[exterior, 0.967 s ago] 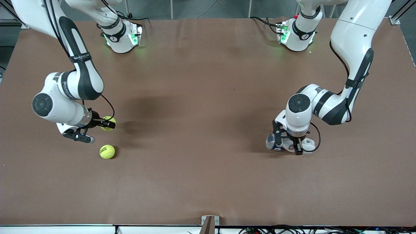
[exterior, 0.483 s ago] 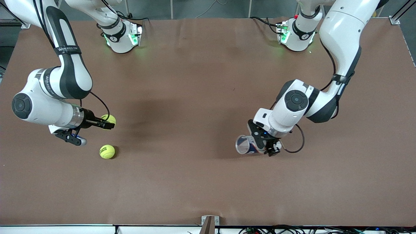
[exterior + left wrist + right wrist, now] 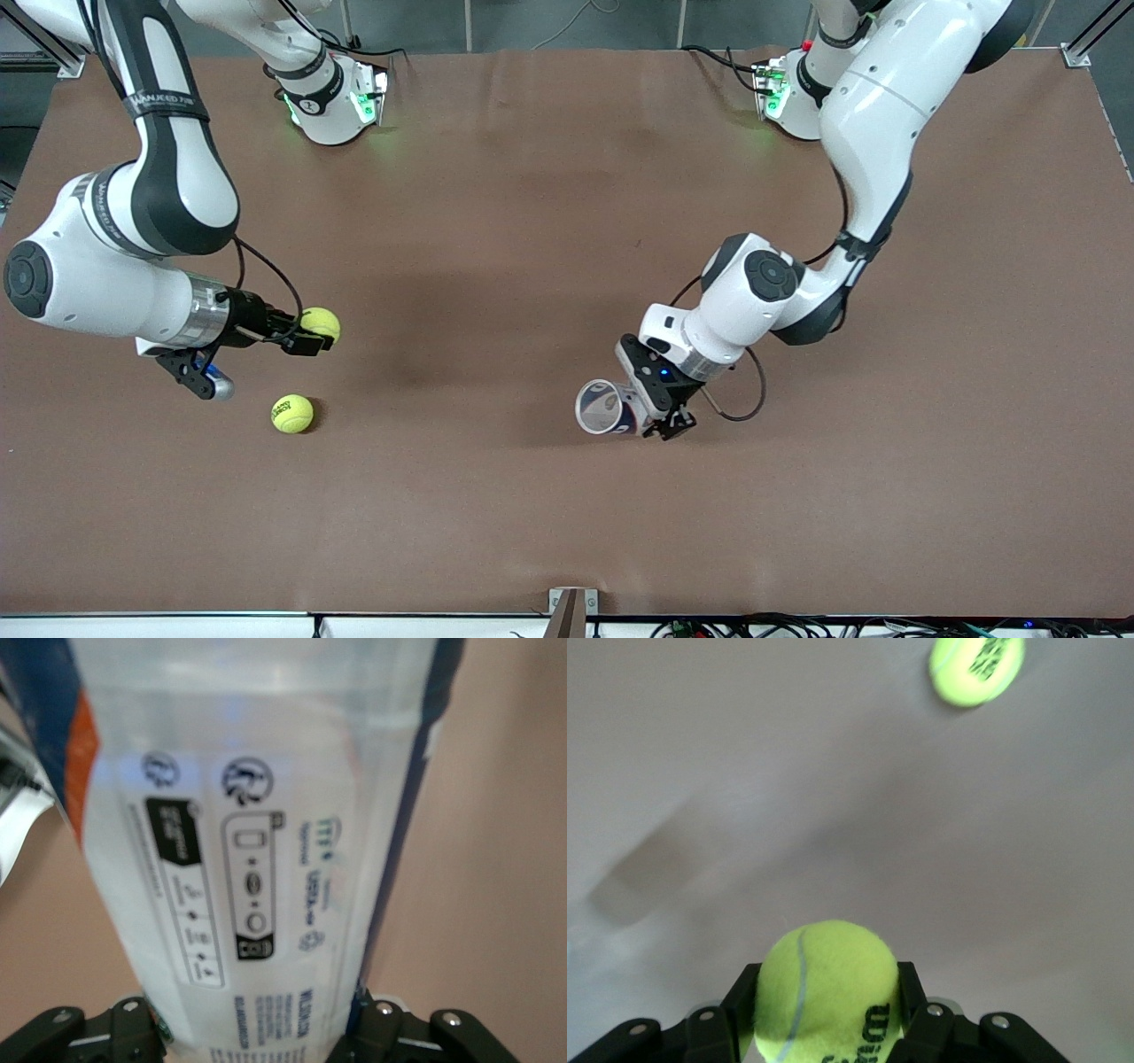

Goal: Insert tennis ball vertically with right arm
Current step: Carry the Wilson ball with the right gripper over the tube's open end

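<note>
My right gripper clenches a fuzzy yellow-green tennis ball above the brown table; my left gripper grasps a clear plastic ball tube, tilted

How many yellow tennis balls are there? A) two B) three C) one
A, one tennis ball is pinched in the right gripper above the table, and a second tennis ball lies on the brown table nearer to the front camera.

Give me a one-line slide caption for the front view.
Right gripper holds a tennis ball aloft; left gripper carries the clear can; a second ball lies on the table.
</note>
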Tool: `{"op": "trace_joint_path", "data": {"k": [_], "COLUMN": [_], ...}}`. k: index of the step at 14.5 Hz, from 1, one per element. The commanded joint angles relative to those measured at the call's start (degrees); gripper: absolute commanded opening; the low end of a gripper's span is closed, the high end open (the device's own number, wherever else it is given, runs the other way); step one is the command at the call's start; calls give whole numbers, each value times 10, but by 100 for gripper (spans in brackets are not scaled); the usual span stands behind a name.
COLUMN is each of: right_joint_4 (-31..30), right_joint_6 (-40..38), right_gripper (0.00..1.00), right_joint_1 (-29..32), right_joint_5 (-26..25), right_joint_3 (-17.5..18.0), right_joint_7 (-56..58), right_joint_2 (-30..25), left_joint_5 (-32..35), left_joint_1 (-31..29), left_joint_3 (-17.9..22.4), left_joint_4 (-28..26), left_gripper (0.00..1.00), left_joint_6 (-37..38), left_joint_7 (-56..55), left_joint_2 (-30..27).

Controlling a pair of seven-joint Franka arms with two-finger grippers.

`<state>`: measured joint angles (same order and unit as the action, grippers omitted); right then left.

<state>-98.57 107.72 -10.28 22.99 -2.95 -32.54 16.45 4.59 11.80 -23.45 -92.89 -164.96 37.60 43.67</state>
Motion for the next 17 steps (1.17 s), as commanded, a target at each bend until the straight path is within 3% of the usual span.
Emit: {"op": "trace_joint_path", "data": {"k": [1,4,9,13,17], "right_joint_4": [33,80,162,245,299], "right_joint_6": [-4,-1,0,0,1], "right_gripper": [0,1,1,1,1], "right_joint_1": [-40,-71,-131,-158,-181], "right_joint_5": [46,66,60,57,22], "right_joint_3": [-4,-4,-5,-8,-9], "right_joint_7": [-83,-203,-355,-443,-483], "right_joint_2": [-4,16,80,146,194], "left_joint_5": [-44,-61,-62,-62,-62], "left_joint_1": [36,71,110,120,125], "left_joint_3": [-1,-1,-1,-1,-1], "left_joint_4": [17,17,17,17,17], "left_gripper": [70,70,70,70,70], "left_joint_6": [-114,-237,-379,-387,-387], "left_joint_7": [-5,-9,-45,-59,-72], "left_joint_2": [46,89,145,153,155]}}
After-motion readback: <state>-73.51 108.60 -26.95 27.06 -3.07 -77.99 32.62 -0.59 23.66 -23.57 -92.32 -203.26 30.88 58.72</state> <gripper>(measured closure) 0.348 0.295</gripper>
